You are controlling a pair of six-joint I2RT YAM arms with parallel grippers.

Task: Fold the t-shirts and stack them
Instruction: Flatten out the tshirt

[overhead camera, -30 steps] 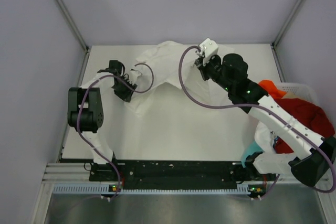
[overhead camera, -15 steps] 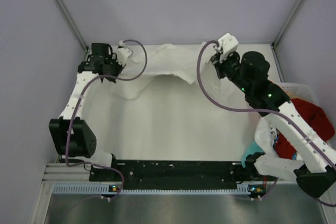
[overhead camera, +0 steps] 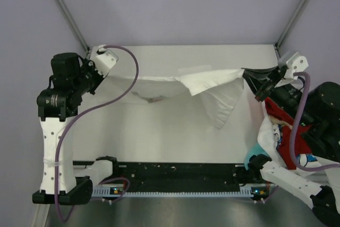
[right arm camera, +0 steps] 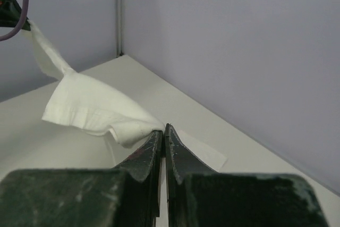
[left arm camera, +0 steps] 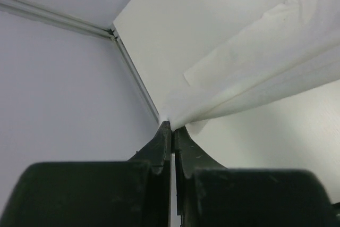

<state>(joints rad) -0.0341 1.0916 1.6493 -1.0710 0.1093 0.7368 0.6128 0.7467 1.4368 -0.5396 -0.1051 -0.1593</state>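
A white t-shirt [overhead camera: 175, 83] hangs stretched in the air between my two grippers, above the white table [overhead camera: 159, 131]. A loose flap droops near its right end, and a faint print shows low in the middle. My left gripper [overhead camera: 102, 76] is shut on the shirt's left end; in the left wrist view its tips [left arm camera: 172, 126] pinch the cloth [left arm camera: 255, 62]. My right gripper [overhead camera: 246, 72] is shut on the right end; in the right wrist view its tips [right arm camera: 163, 128] pinch a bunched corner [right arm camera: 90, 104].
A red shirt [overhead camera: 277, 116] and a teal one [overhead camera: 255, 153] lie piled at the right edge, mostly hidden behind my right arm. Purple walls with metal posts close in the table at the back and sides.
Both arms have lifted and swung outward, the left to the far left, the right to the far right. The shirt, bunched at the back before, now hangs stretched between them.
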